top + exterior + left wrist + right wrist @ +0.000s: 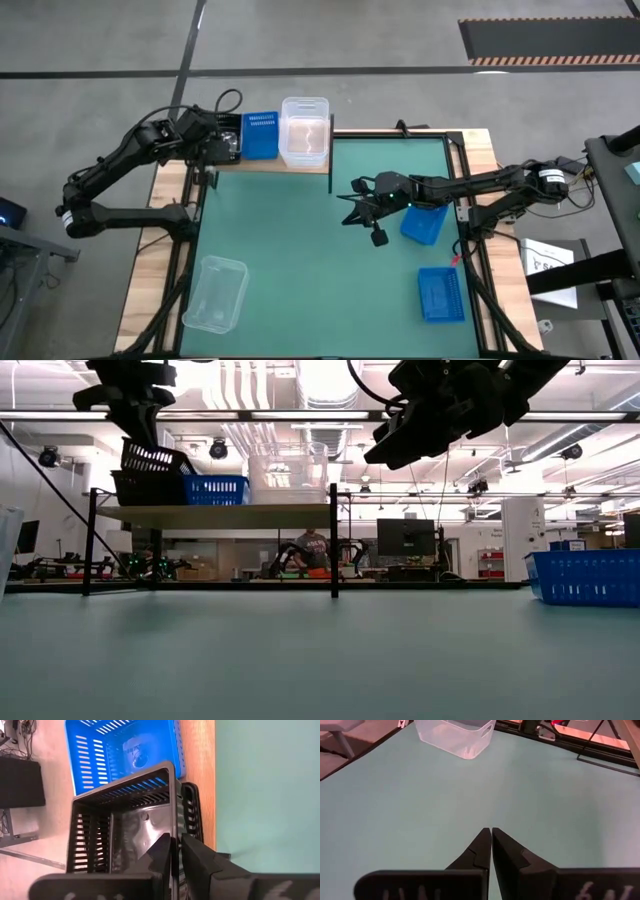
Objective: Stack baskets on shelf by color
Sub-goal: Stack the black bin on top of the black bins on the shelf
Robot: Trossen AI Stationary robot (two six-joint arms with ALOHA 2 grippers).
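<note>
The wooden shelf [270, 165] stands at the table's far left. On it are black baskets [226, 140], a blue basket [262, 134] and clear baskets [305, 130]. My left gripper [175, 840] is shut on the upper black basket [152, 457], which sits tilted over a lower black basket [145, 488]. My right gripper [491, 832] is shut and empty, above the green mat near the table's middle [352, 205]. Two more blue baskets [425, 222] [440, 293] and one clear basket [215, 293] rest on the mat. My left gripper holds the upper black basket by one side wall [173, 815], one finger inside the basket and one outside. The fingers come from above, pointing down. The basket is tilted, its lower part in the black basket beneath [192, 815].
The shelf's black frame posts [333, 540] stand at its corners. The mat's middle and near part [320, 280] is bare. The clear basket also shows ahead of my right gripper in the right wrist view [455, 737]. A person sits far back in the room [313, 550].
</note>
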